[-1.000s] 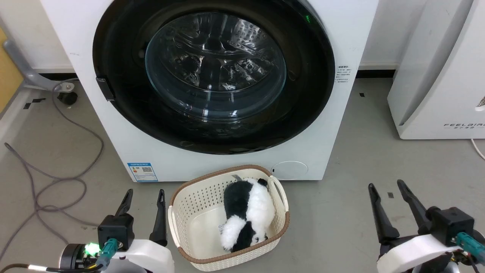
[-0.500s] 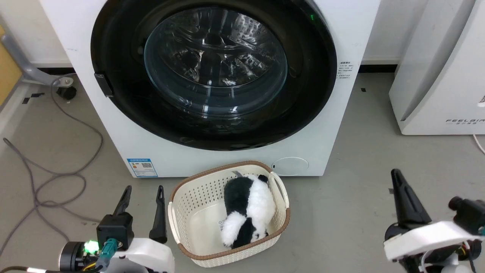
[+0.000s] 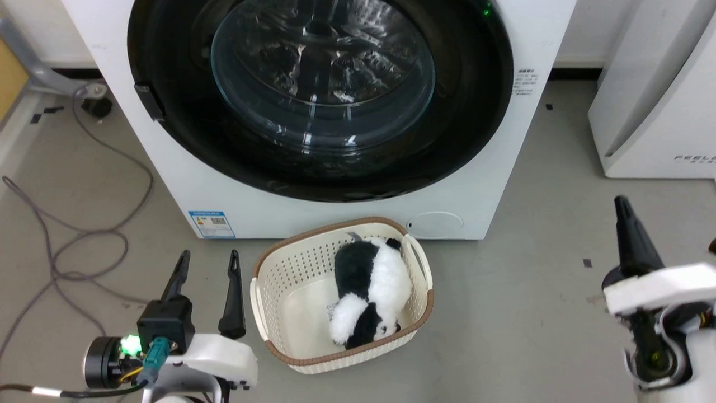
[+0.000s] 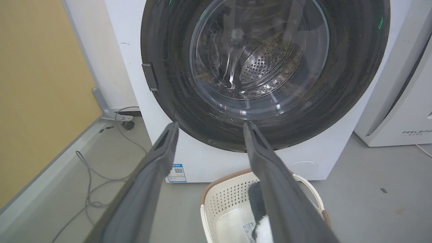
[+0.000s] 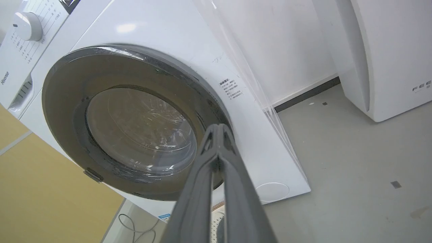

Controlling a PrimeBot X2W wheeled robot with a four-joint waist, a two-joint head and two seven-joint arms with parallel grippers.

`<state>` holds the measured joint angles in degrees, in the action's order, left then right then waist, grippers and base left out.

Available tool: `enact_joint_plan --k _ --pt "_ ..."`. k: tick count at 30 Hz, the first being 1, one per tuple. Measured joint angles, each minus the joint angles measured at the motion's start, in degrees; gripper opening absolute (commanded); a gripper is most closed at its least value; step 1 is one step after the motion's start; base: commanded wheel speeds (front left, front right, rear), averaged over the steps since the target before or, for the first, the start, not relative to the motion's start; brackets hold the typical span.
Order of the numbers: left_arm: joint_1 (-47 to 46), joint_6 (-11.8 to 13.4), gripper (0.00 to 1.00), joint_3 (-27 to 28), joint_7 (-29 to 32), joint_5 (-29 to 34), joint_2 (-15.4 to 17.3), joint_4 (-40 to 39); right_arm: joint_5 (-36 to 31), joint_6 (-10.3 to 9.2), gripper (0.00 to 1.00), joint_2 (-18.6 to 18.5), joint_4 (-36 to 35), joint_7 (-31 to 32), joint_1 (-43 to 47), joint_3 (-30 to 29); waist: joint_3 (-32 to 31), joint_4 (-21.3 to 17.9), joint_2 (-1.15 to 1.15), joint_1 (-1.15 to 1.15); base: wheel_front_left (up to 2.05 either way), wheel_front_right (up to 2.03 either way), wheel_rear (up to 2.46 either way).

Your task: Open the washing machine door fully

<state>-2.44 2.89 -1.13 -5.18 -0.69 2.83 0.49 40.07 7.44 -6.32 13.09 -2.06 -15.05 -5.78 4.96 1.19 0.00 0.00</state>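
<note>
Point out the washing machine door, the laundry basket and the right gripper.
washing machine door (image 3: 320,78), head view: glass centre.
basket (image 3: 288,266), head view: perforated inner wall.
right gripper (image 5: 218,127), right wrist view: fingertips pressed together.

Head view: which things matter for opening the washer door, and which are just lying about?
Job: washing machine door, washing machine, right gripper (shut), left gripper (open).
Lying about: basket, plush panda inside it, floor cable, white FEELBIRD appliance.

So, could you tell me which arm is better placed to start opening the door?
Probably right: the shut right claw points at the door's right rim in its wrist view, while the open left claw sits low beside the basket.
</note>
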Motion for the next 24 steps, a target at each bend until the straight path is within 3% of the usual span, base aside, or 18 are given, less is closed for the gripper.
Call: enact_joint_plan --k 24 --pt "-6.0 1.0 1.0 -0.4 -2.9 0.0 0.0 -0.9 12.2 0.0 0.0 -7.0 18.9 -1.5 -29.4 4.2 10.0 2.6 0.0 0.0 0.0 0.0 0.0"
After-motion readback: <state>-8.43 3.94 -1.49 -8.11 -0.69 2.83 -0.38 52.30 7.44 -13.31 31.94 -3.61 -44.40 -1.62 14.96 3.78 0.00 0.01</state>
